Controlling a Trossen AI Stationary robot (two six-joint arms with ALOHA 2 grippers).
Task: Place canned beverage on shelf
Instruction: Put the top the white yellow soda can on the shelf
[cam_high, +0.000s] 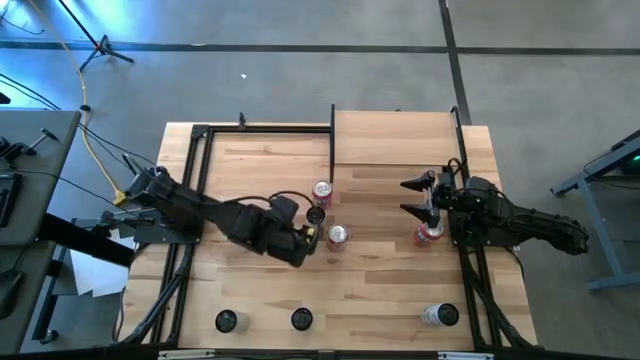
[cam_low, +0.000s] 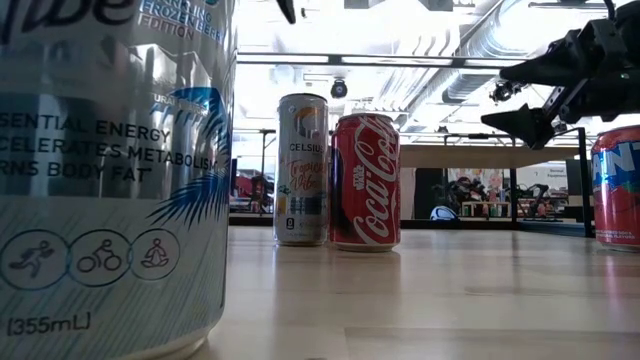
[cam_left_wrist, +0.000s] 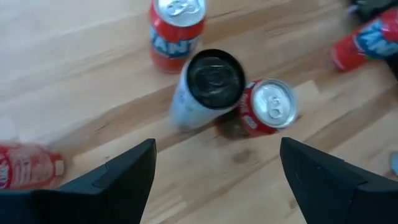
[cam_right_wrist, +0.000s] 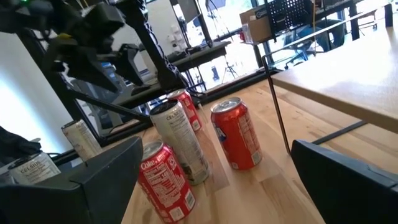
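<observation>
A: Left to right, then. The left gripper (cam_high: 312, 238) hangs over mid-table with its jaws apart and nothing between them. Just ahead of it stands a cluster of three upright cans — a red Fanta can (cam_left_wrist: 176, 31), a tall slim Celsius can (cam_left_wrist: 208, 87) and a red Coca-Cola can (cam_left_wrist: 268, 107). Their long axes are vertical, so from above only the lids face the fingers.

B: And the right gripper (cam_high: 418, 196)?

A: Jaws at their widest, empty, near the table's right side, with another red can (cam_high: 429, 234) standing just beside it. The shelf (cam_high: 395, 138) lies at the far edge, closer to that arm than to the left one.

B: The surface?

A: A pale plank tabletop (cam_high: 380, 290) — more cans stand along its near edge. Behind it is an open workshop with benches; no person can be made out.
</observation>
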